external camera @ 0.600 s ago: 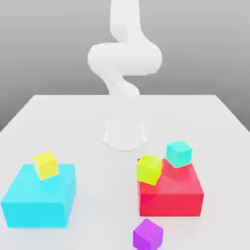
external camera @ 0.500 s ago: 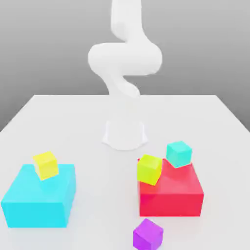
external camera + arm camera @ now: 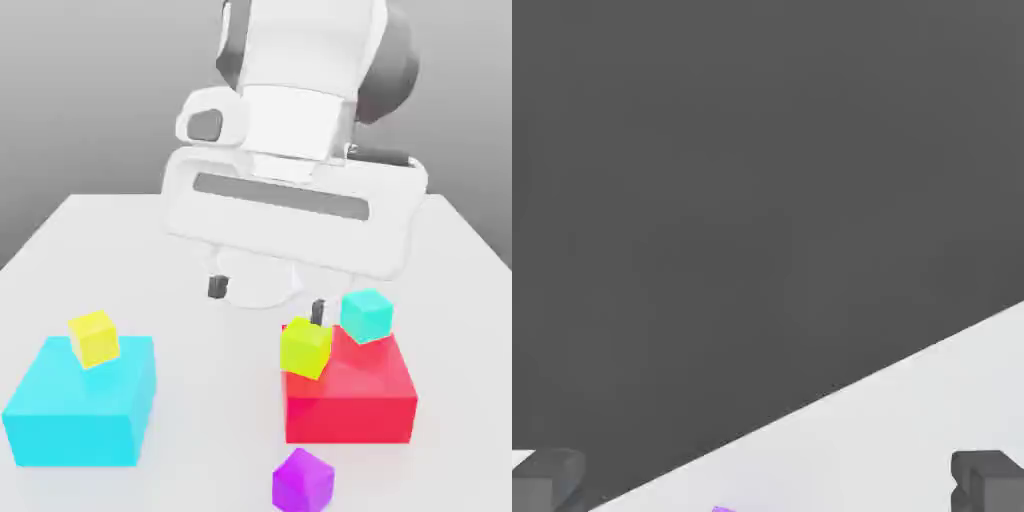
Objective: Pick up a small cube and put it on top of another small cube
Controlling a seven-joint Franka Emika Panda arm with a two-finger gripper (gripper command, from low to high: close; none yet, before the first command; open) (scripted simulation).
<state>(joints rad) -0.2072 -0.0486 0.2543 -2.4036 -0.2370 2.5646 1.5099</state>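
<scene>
The small purple cube (image 3: 302, 481) lies on the white table at the front, just ahead of the big red block (image 3: 350, 392). A sliver of the purple cube (image 3: 724, 509) shows at the edge of the hand view. My gripper (image 3: 267, 298) hangs open above the table's middle, behind the red block and well back from the purple cube, its dark fingertips (image 3: 215, 287) wide apart with nothing between them. A lime-yellow cube (image 3: 305, 346) and a teal cube (image 3: 366, 314) rest on the red block. Another yellow cube (image 3: 94, 337) sits on the big cyan block (image 3: 82, 402).
The white hand body (image 3: 295, 205) fills the upper middle of the exterior view, hiding the arm's lower links. The table's front edge lies just past the purple cube. Bare table (image 3: 215, 400) separates the cyan and red blocks.
The hand has swung forward and down into the exterior view, now large in front of the arm's base, fingers apart. None of the cubes or blocks moved.
</scene>
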